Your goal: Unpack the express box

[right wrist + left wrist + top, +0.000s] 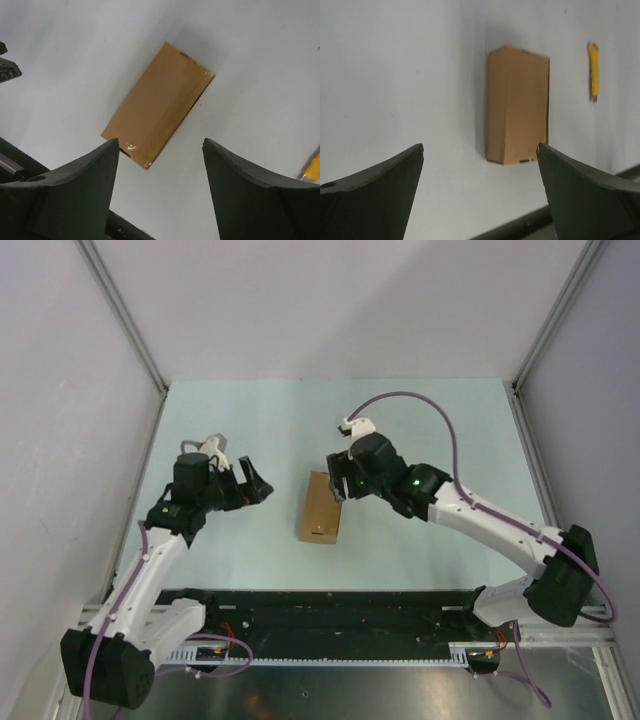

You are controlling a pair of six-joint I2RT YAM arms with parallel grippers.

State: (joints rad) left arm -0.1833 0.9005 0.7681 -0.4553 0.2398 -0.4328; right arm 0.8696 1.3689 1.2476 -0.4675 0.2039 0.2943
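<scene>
Both left gripper [480, 147] and right gripper [161, 141] gaped wide, holding nothing. Box [320, 507] lay flat on table [250, 410] between them, untouched. Yellow knife [593, 68] showed beyond box in left wrist view, not in top view.

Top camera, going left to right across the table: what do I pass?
left hand → cardboard box → right arm's base. The right hand overlaps the box's far right corner, so it is left out.

Left arm [150, 575] and right arm [500, 527]: white links, black joint housings and bases, a purple cable [420, 400] along each, a green light [414, 481] on the right arm's far joint, and dark wedge-shaped fingers [375, 195].
</scene>
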